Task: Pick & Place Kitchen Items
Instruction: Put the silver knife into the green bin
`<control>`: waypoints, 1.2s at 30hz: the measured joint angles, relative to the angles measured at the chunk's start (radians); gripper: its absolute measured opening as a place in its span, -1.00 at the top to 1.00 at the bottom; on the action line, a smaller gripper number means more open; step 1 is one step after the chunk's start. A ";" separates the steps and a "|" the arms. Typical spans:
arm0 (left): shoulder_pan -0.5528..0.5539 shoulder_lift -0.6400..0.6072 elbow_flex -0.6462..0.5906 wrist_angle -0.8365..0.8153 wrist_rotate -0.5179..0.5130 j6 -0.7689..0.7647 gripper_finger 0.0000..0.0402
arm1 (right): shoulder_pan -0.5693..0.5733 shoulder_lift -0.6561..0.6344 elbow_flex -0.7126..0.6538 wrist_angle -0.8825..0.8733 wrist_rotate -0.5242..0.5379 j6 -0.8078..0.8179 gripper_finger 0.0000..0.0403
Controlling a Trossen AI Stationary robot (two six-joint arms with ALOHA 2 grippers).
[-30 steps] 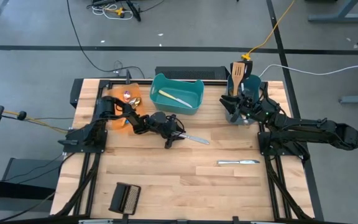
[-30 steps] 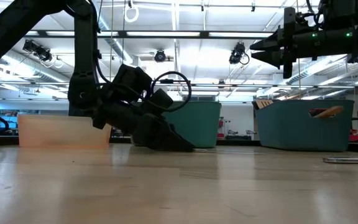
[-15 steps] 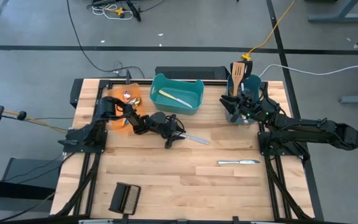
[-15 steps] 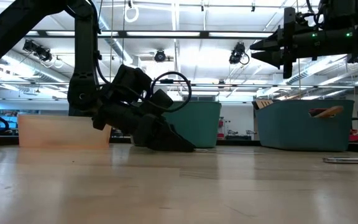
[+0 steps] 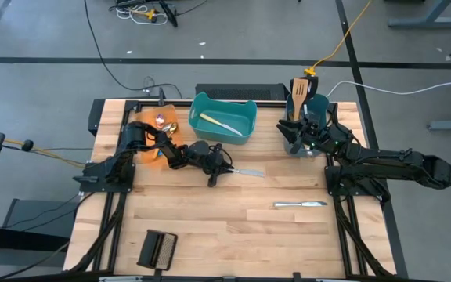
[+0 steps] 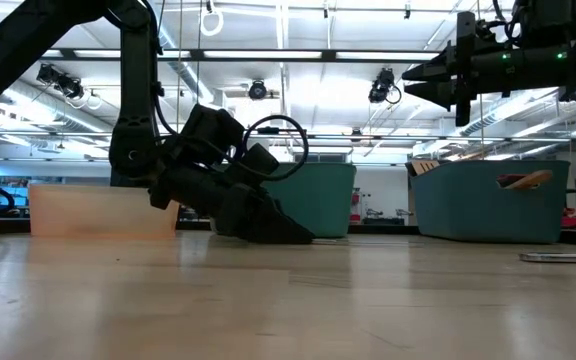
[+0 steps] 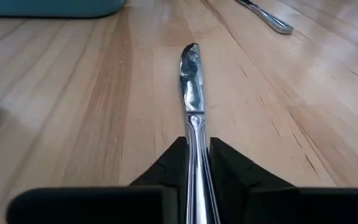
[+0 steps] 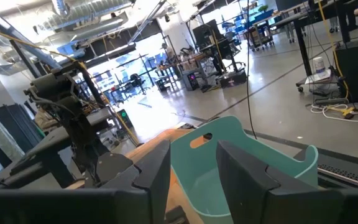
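Note:
A silver table knife (image 5: 247,171) lies flat on the wood near the table's middle, blade toward the right edge. My left gripper (image 5: 224,171) is low at its handle end and shut on it. A second knife (image 5: 300,204) lies flat nearer the front right. A light utensil lies in the teal bin (image 5: 223,116), small spoons in the orange bin (image 5: 156,127), and a wooden spatula (image 5: 299,90) stands in the dark bin (image 5: 310,117). My right gripper (image 8: 191,171) hangs open over that dark bin, holding nothing. My left gripper pinches the knife's handle (image 7: 195,134) between its two fingers (image 7: 227,163). The fingers come in low from the table's left, slanting down, and lie along the knife. The blade (image 7: 190,68) points straight away from them and rests flat on the table.
A black ribbed block (image 5: 156,249) lies at the front left. The three bins stand along the far edge. Bare wood stretches across the table's middle and front between the block and the second knife (image 6: 566,257).
The knife at my left gripper has turned a little on the table: its blade end has swung toward the far edge and now lies in line with the fingers, while the handle end stayed put. Both arms have kept their places.

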State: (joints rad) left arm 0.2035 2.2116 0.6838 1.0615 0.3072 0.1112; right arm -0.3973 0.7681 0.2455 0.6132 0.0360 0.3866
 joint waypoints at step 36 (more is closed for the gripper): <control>-0.002 -0.001 -0.003 0.057 0.041 -0.073 0.72 | 0.000 0.000 0.000 0.000 0.000 0.000 0.30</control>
State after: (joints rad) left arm 0.2016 2.2108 0.6804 1.1180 0.3485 0.0380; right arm -0.3972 0.7681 0.2455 0.6133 0.0364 0.3862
